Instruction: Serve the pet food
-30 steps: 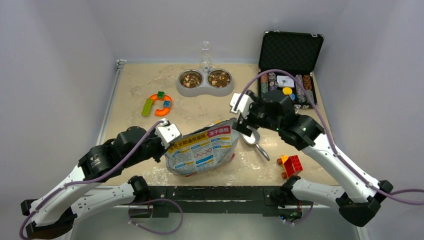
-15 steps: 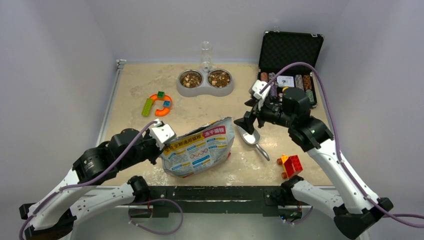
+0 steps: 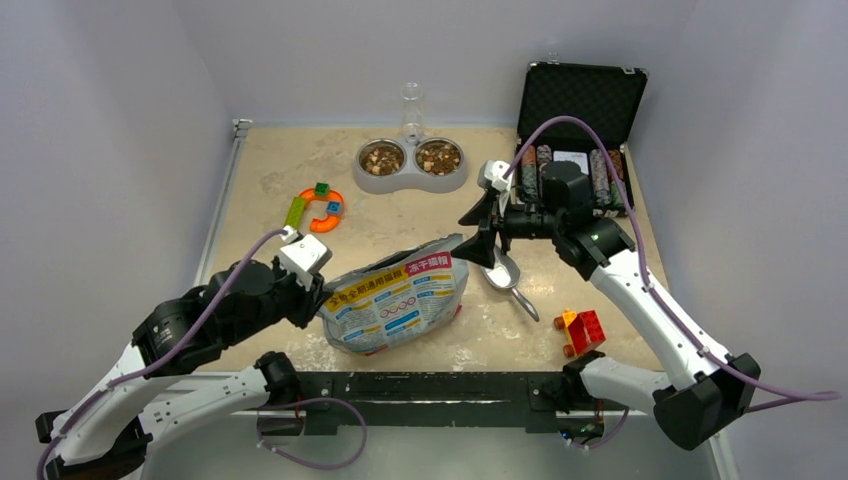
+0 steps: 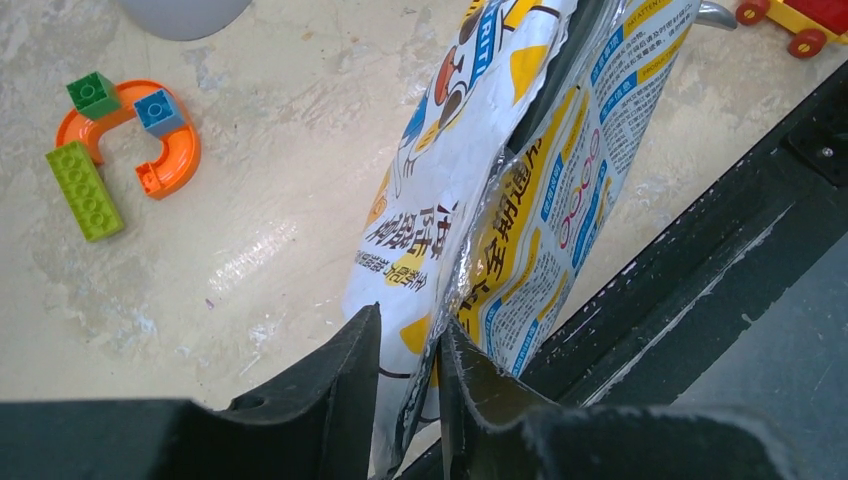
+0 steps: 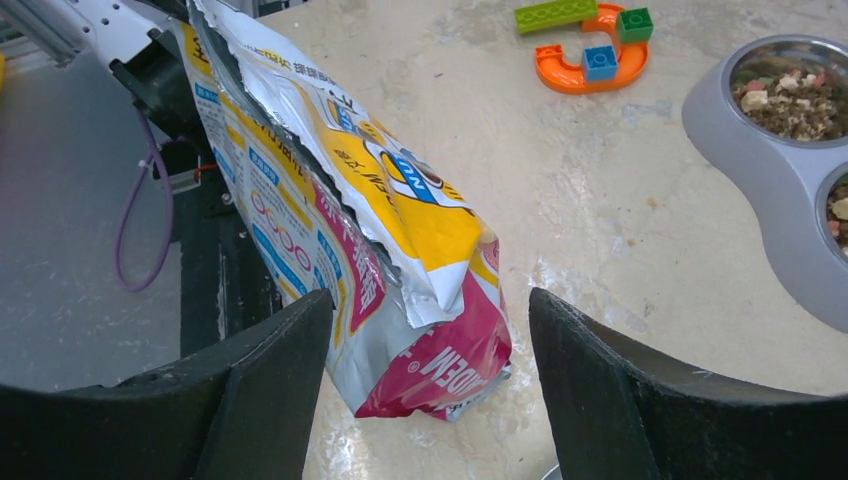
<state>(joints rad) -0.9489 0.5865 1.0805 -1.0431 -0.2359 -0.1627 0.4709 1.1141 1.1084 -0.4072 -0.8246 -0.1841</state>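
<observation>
The pet food (image 3: 383, 157) fills both cups of the grey double bowl (image 3: 410, 180) at the back; it also shows in the right wrist view (image 5: 790, 95). The printed foil bag (image 3: 400, 300) lies slumped near the front edge. My left gripper (image 3: 322, 298) is at its left end. In the left wrist view the bag (image 4: 480, 180) has its foil seam between the fingers of that gripper (image 4: 408, 325), which stand a little apart. My right gripper (image 3: 476, 236) hovers open by the bag's torn top. Its fingers (image 5: 430, 300) straddle the red corner of the bag (image 5: 350, 220) without touching.
A metal spoon (image 3: 505, 278) lies right of the bag. A red and yellow toy (image 3: 582, 330) sits front right, and an orange and green brick toy (image 3: 322, 208) back left. An open poker chip case (image 3: 575, 130) stands back right. A black rail (image 3: 440, 385) runs along the front edge.
My left gripper's fingers have parted from their pinch on the bag's edge, and that arm has drawn back left. The right arm edged toward the bag top. The bag sagged lower.
</observation>
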